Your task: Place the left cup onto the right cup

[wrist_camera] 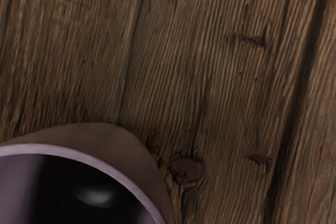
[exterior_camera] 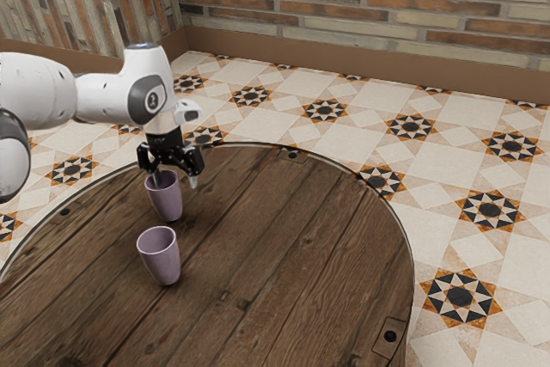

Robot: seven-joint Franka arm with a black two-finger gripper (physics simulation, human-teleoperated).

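Note:
Two mauve cups stand upright on the round wooden table (exterior_camera: 284, 255). The farther cup (exterior_camera: 165, 197) is directly under my gripper (exterior_camera: 173, 180). The nearer cup (exterior_camera: 160, 255) stands a little in front of it, apart from my hand. My gripper is open and low over the farther cup's rim: one finger (exterior_camera: 153, 180) is at the rim's edge on the arm's side, the other (exterior_camera: 192, 181) hangs just outside the cup on the opposite side. In the wrist view, the farther cup's rim and dark inside (wrist_camera: 68, 182) lie just under my hand, off to one side.
The table's curved edge (exterior_camera: 391, 212) runs along the exterior view's right, with tiled floor (exterior_camera: 464, 169) beyond it. A brick wall (exterior_camera: 387, 6) closes the back. Bare planks (wrist_camera: 220, 77) stretch past the cups.

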